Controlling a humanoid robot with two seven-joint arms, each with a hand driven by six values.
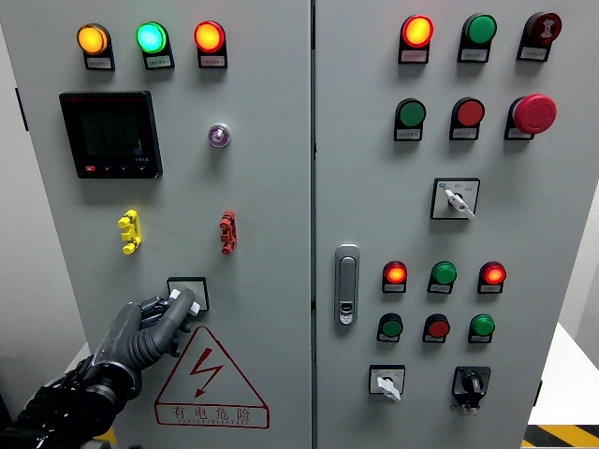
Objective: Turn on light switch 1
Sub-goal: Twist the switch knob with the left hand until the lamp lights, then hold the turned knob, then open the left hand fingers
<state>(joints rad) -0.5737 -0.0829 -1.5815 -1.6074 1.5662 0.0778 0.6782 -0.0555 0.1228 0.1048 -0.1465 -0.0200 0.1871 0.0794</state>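
A grey control cabinet [271,168] with two doors is seen head-on, its outer edges cut off by the frame. The left hand [150,327] is raised from the lower left corner against the left door, and its fingers [178,304] are closed on the white knob of the light switch [187,292], which sits in a black-framed square low on that door, just above the red triangular warning sign [208,379]. Most of the switch is hidden behind the fingertips, so its position cannot be read. The forearm is cut off at the bottom edge. The right hand is not seen. Above the switch a yellow handle [129,232] and a red handle [227,231] are mounted side by side, well apart. Higher up a dark display panel [110,134] is fixed, its screen too dim to make out, and three lit lamps [152,37], orange, green and red, are set in a row. On the right door a metal latch [347,284] is fitted near the seam, beside rows of small lamps and buttons whose labels are too small to read.
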